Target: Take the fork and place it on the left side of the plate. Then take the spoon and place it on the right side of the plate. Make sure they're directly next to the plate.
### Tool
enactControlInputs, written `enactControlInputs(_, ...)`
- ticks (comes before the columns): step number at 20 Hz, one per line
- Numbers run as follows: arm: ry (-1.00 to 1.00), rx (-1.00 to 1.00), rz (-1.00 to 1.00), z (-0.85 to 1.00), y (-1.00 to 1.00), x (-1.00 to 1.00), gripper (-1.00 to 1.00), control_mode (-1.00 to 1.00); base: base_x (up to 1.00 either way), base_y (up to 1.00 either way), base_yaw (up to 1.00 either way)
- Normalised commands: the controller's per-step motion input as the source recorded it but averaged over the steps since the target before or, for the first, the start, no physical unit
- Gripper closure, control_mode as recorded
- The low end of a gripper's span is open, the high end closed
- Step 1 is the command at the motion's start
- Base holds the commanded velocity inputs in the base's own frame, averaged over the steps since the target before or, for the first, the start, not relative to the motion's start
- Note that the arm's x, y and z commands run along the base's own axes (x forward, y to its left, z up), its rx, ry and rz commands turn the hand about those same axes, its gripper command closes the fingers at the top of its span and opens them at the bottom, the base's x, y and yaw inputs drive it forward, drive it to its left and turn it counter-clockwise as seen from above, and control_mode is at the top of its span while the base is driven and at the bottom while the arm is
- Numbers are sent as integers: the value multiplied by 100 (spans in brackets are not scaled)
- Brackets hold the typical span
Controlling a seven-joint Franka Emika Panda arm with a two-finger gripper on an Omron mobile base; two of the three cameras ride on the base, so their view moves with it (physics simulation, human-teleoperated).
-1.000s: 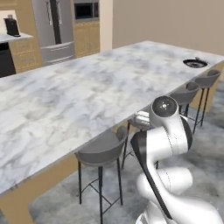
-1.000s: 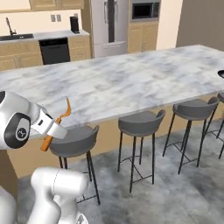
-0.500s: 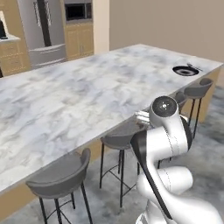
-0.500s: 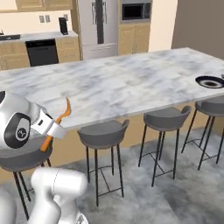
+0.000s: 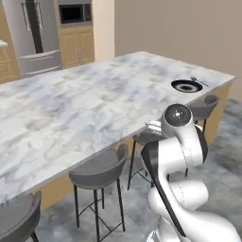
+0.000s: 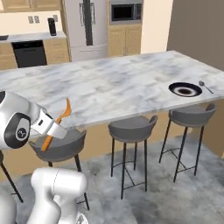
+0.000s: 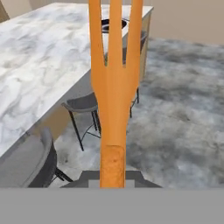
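Note:
My gripper point(image 6: 54, 129) is shut on the orange fork point(image 6: 64, 113), which it holds tilted in the air in front of the island's near edge, well to the left of the plate. In the hand view the fork point(image 7: 114, 87) runs up the middle with its tines pointing at the far end of the counter. The black-rimmed plate point(image 6: 185, 89) lies near the island's right end, and the dark-grey spoon point(image 6: 204, 86) rests just to its right. In the left base view the plate point(image 5: 186, 86) and the spoon point(image 5: 198, 81) lie at the far right corner.
A long marble island point(image 6: 109, 85) spans the scene. Grey bar stools point(image 6: 133, 127) point(image 6: 192, 116) point(image 5: 101, 170) stand along its near side, below the gripper. A steel fridge point(image 6: 85, 26) and wooden cabinets line the back wall. The floor to the right is open.
The whole picture has shifted left, so the base has driven right along the island and the plate and spoon now look nearer. The fork has stayed in the gripper.

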Motion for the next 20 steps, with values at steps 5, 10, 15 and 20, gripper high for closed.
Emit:
enactControlInputs(5, 0, 0, 0, 0, 0, 0, 100, 100, 52, -92, 10)
enactControlInputs(10, 0, 0, 0, 0, 0, 0, 100, 100, 50, -89, 10)
enactControlInputs(15, 0, 0, 0, 0, 0, 0, 100, 100, 58, -75, 15)
enactControlInputs(20, 0, 0, 0, 0, 0, 0, 100, 100, 74, -46, 32)
